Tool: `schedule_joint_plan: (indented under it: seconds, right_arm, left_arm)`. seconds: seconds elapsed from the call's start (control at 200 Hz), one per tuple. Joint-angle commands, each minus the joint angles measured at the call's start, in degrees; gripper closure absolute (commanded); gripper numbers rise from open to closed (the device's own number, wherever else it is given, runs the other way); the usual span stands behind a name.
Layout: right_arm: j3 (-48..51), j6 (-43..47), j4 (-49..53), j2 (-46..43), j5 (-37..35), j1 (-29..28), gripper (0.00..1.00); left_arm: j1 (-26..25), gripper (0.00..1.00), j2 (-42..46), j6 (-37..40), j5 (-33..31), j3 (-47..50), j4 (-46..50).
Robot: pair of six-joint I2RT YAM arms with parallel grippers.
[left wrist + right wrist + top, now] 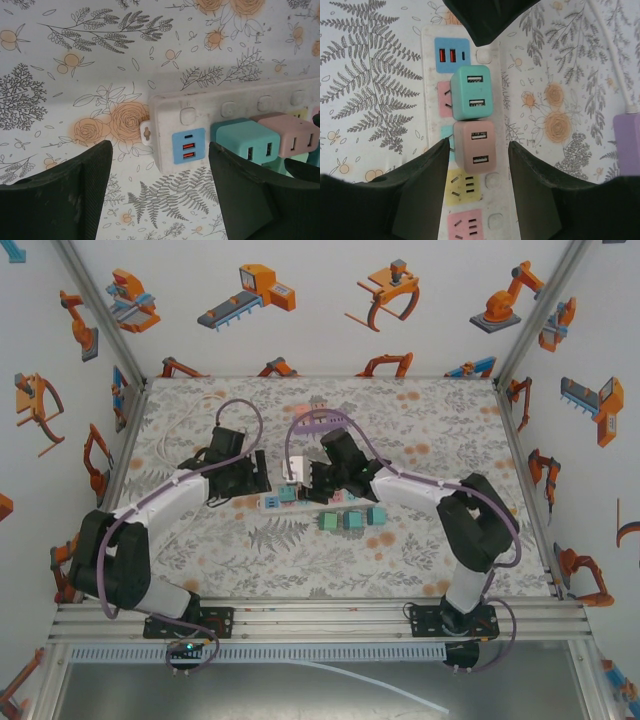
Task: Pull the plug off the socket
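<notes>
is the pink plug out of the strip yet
No, the pink plug sits in the strip beside the teal plug.

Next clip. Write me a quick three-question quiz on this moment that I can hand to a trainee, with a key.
1. True or false: on the power strip, the pink charger sits right beside the blue USB panel.
2. The right gripper straddles: A) the pink charger B) the teal charger C) the strip's cord.
3. Fill in: the left gripper, jaws apart, straddles the strip's ____ end.
Key: 1 false, the teal charger lies between them; 2 A; 3 USB.
</notes>
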State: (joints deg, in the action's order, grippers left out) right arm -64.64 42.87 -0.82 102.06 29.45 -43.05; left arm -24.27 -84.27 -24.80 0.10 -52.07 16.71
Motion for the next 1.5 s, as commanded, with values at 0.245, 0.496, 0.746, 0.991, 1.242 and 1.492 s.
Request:
schedule_joint_plan:
  seconds: [0.245,0.496,0.746,0.991,1.242,1.492]
  right_arm:
    - [-2.8,0.5,1.4,3.6,1.9,0.2,0.59]
    - [-3.9,0.4,2.0,4.1,1.2,0.2,0.65]
    - [-5.3,0.1,3.4,4.2,1.0,0.2,0.7]
    - [-6.1,-0.2,3.9,3.6,2.2,0.2,0.78]
    - [-6.7,-1.6,3.9,2.6,2.7,0.2,0.83]
    - [-7.1,-3.2,4.2,1.2,3.7,1.0,0.85]
  left_arm:
    - [0.4,0.32,-4.6,0.4,6.1,-0.4,-2.5]
    - [0.4,0.38,-5.6,1.0,5.4,1.4,-1.8]
    - [0.4,0.42,-7.5,2.2,2.8,1.5,1.7]
    - [0.4,0.44,-8.4,2.5,1.1,1.3,2.7]
    - [0.4,0.46,-8.8,2.7,0.2,1.9,3.5]
    - [0.3,0.46,-8.5,2.5,-0.1,3.1,3.4]
